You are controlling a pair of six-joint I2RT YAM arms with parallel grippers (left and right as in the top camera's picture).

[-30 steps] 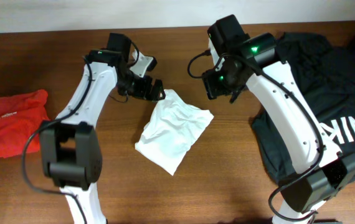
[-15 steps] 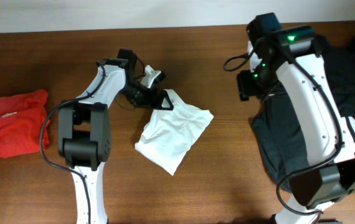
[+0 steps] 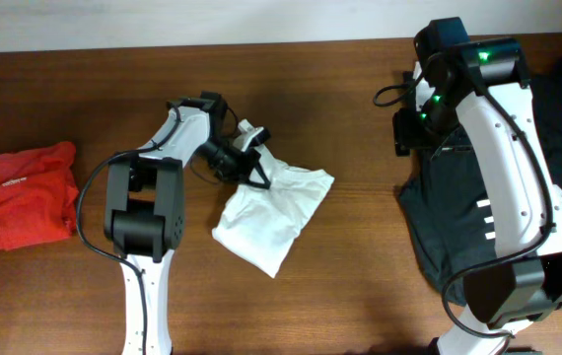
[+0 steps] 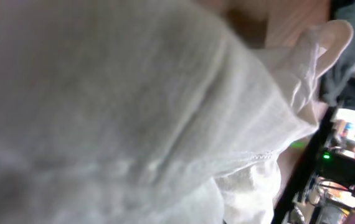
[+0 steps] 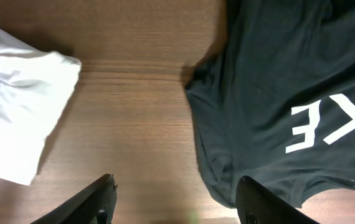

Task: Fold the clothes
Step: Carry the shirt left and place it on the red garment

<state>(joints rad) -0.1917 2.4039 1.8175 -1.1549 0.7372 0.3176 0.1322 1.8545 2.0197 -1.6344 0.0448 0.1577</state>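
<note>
White cotton T-shirt, crumpled at centre, lies with its long axis near-left to far-right. The left gripper sits on its far-left corner; whether it is clenched on the cloth cannot be told. Well apart at far right, the right gripper hangs spread and empty by the black shirt.

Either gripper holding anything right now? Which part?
Right gripper: open, holding nothing. Left gripper is at the white T-shirt's upper-left edge, cloth filling its wrist view; whether it is clamped cannot be told.
</note>
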